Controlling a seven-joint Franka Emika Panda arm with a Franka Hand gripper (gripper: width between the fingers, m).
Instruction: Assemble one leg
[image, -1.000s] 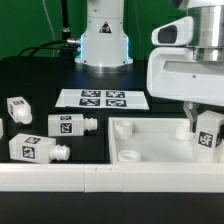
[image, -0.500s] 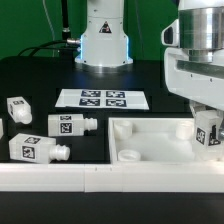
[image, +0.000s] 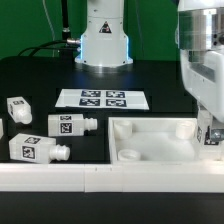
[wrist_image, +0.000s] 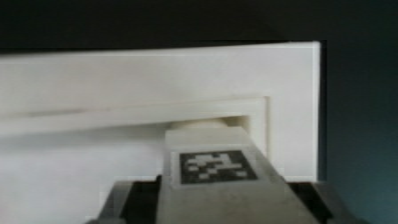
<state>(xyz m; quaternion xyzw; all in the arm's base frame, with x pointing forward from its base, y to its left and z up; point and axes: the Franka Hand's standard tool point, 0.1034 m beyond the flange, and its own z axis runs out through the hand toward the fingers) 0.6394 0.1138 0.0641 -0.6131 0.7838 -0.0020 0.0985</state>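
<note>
Black table (image: 160, 85) holds three loose legs (image: 70, 124); fingers (wrist_image: 208, 196) grip a fourth leg (wrist_image: 215, 165).

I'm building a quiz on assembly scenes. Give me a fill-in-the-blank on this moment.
1. The tool is shut on a ____, at the panel's corner at the exterior view's right.
2. The number of loose legs lying on the table at the exterior view's left, such as this leg, is ____.
3. The marker board lies flat on the ____ table.

Missing words: leg; three; black
</note>
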